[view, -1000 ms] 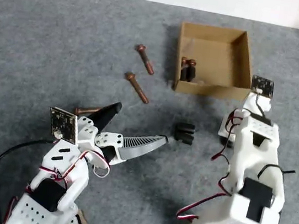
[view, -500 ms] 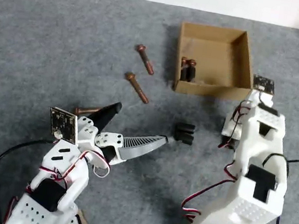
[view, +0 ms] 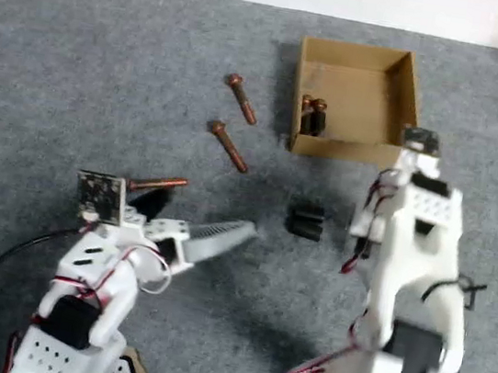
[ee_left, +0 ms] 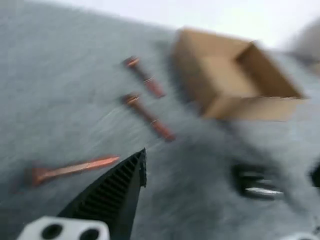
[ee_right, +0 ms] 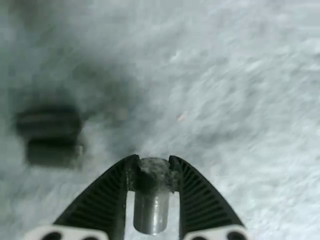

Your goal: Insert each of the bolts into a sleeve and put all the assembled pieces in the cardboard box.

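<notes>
A sleeve point(ee_right: 151, 200) is clamped in the right fingers point(ee_right: 107, 197) near the box point(view: 347, 150), likely awaiting a bolt point(view: 158, 183); left fingers point(view: 219, 235) are spread.

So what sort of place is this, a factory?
More likely a lab or hobby bench, I'd guess: two small white arms with loose wiring on a grey mat, with copper bolts, dark sleeves and a cardboard box.
</notes>
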{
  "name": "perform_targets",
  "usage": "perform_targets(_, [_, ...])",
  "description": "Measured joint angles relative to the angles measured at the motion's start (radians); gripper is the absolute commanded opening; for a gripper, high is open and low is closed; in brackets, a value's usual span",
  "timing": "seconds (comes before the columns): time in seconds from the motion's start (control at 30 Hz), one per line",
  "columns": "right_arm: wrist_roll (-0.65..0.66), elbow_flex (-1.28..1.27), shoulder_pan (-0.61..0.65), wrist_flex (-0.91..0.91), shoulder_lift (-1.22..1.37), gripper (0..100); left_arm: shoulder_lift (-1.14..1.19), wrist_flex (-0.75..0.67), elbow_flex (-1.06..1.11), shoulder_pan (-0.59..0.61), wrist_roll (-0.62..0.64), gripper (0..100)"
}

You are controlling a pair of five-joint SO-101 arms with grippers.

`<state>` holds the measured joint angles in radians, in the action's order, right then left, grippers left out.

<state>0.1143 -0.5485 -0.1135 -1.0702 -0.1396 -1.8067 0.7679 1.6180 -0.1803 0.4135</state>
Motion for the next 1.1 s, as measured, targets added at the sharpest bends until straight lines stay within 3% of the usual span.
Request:
perform_targets(0.2, [0.000,-0.249,0.118,0.101,-0.269,0.4,-0.002,0.100,-0.002,0.204,0.000,55])
perform_targets(0.33, [-0.003,-0.341,0.150,0.160,-0.327,0.4,-0.002,0.164,-0.002,0.222,0.000,55])
perform_targets(0.57, [-0.003,-0.446,0.173,0.296,-0.328,0.4,-0.002,0.110,0.048,0.226,0.009,54])
perform_targets(0.63, [-0.003,-0.477,0.181,0.336,-0.328,0.4,-0.002,0.101,0.052,0.241,0.086,54])
perform_targets(0.83, [-0.003,-0.566,0.186,0.453,-0.328,0.4,-0.002,0.044,0.048,0.276,0.506,53])
perform_targets(1.1, [-0.003,-0.640,0.193,0.542,-0.334,0.4,-0.002,0.044,0.048,0.276,0.635,44])
